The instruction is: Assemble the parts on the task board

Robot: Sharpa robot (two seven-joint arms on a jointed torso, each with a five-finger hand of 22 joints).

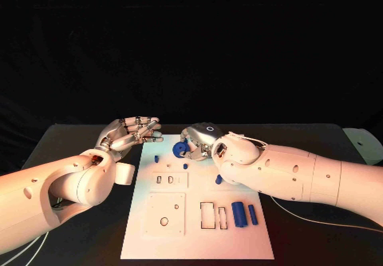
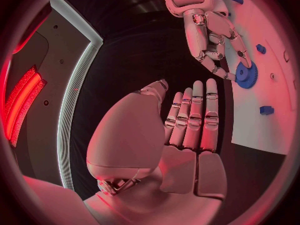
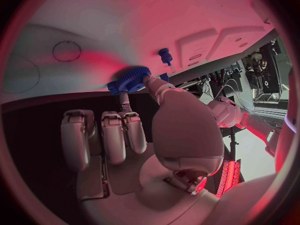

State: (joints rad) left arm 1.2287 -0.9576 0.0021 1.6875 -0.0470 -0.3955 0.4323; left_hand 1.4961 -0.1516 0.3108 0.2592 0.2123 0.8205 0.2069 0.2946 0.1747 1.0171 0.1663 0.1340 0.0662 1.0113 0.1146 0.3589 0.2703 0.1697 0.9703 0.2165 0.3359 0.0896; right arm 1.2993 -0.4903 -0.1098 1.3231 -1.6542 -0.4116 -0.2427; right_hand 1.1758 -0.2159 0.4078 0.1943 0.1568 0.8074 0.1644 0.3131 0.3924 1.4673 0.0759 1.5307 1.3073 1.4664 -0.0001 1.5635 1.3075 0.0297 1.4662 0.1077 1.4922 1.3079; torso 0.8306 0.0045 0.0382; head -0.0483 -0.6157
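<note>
— Where the blue gear (image 1: 180,148) sits, is it on the task board (image 1: 197,244) or off it?

— At the board's far end, near the far edge. The right hand (image 1: 201,139) pinches it between thumb and a finger; the right wrist view shows the toothed rim (image 3: 128,80) caught at those fingertips, just over the white plate. From the left wrist view the same gear (image 2: 246,76) hangs under the right hand's fingers (image 2: 215,37).

— What lies around it?

— Two small blue pegs (image 1: 156,159) stand just nearer than the gear, the second one (image 1: 185,165) a little to the side. Another small blue piece (image 1: 218,179) lies beside the right forearm. Nearer still, a raised white block with two slots (image 1: 170,179), then a larger white plate with holes (image 1: 165,214). Beside that are two rectangular outlines (image 1: 212,215), and next to them a thick blue cylinder (image 1: 238,213) and a thinner blue bar (image 1: 253,214), lying side by side.

— Anything in the way?

— The right forearm crosses the board's right edge and hides part of it.

— And the left hand (image 1: 132,133)?

— It hovers at the board's far left corner, over the black table (image 1: 79,233), holding nothing. Fingers extended, close side by side, thumb set apart. It is near the right hand but not touching it.
</note>
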